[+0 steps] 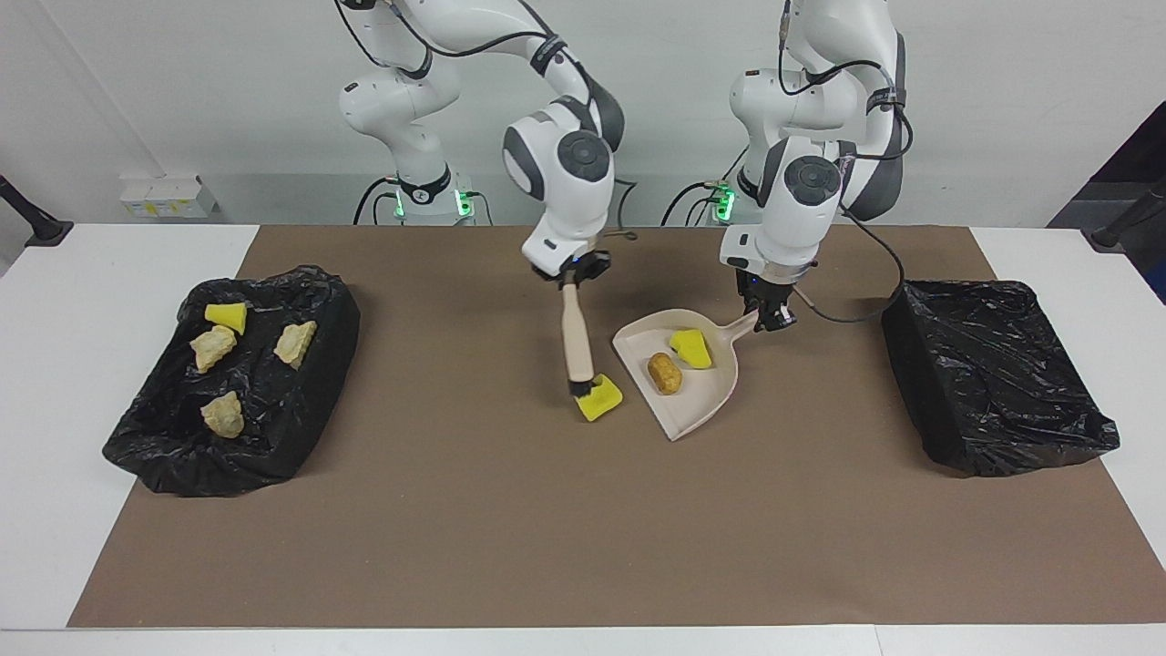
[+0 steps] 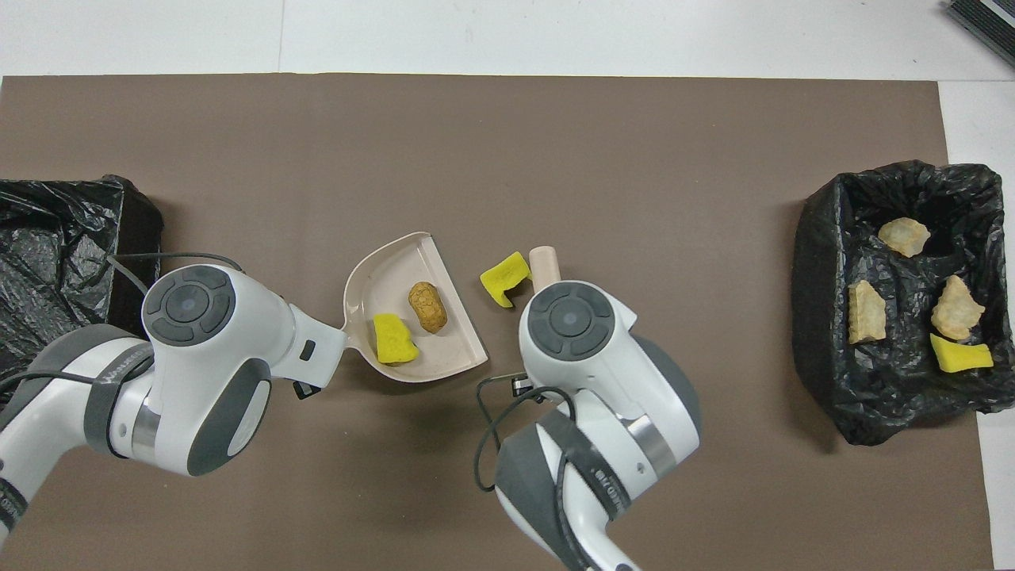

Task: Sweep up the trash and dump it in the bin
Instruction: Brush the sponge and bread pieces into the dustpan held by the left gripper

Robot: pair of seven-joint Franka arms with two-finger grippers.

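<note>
A robotics lab, by the look of it: two white robot arms (image 1: 565,173) bolted at a white bench (image 1: 91,273), a brown mat (image 1: 510,510) laid across it, bare pale wall (image 1: 182,91), cables trailing, green status lights (image 1: 465,196) glowing at the bases.
</note>
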